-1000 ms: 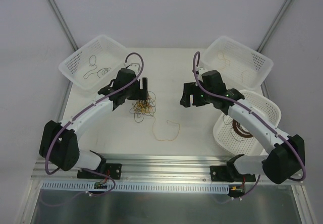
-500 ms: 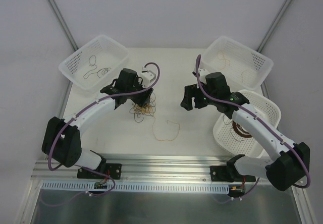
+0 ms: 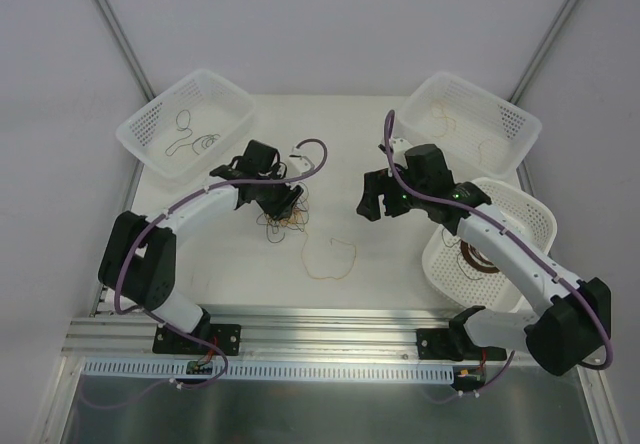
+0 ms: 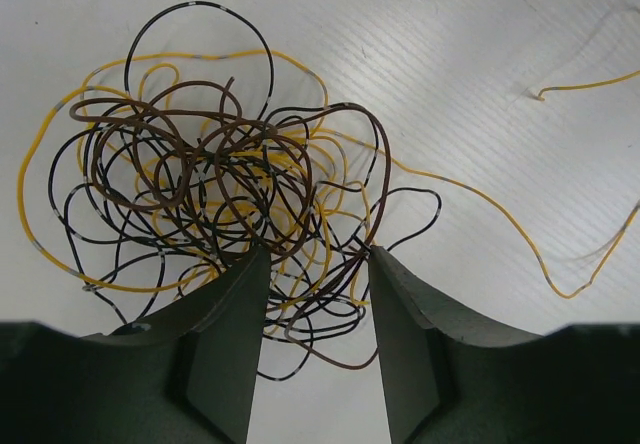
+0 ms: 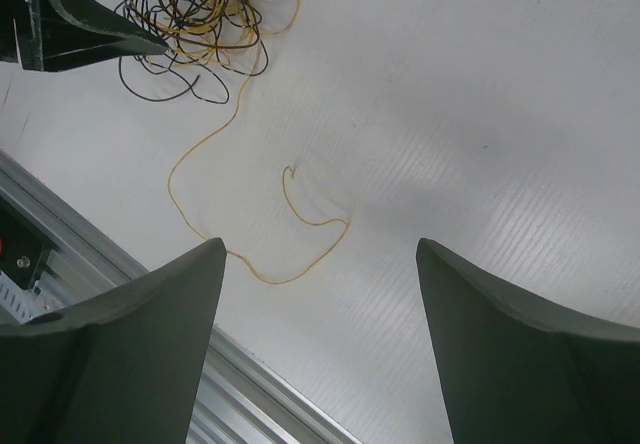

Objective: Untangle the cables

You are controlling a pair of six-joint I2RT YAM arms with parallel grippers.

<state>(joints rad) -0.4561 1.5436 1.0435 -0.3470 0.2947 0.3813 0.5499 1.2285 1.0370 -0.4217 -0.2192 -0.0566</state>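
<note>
Left wrist view: the half-open left gripper [image 4: 318, 256] straddles the edge of the cables [image 4: 215, 174]; such light, floppy strands likely suit pinching one outer loop.

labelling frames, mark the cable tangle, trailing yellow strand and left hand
cable tangle [image 4: 215, 186], left wrist view, its centre
trailing yellow strand [image 5: 270, 282], right wrist view, lower curve
left hand [image 4: 318, 254], left wrist view, between fingertips

Bare tabletop [image 3: 335, 144] lies open between the left hand [image 3: 283, 200] and right hand [image 3: 378, 202] and on toward the far edge, with baskets [image 3: 140, 124] flanking both sides and the cables [image 3: 283, 220] and a loose strand [image 3: 330, 257] lying nearer.
</note>
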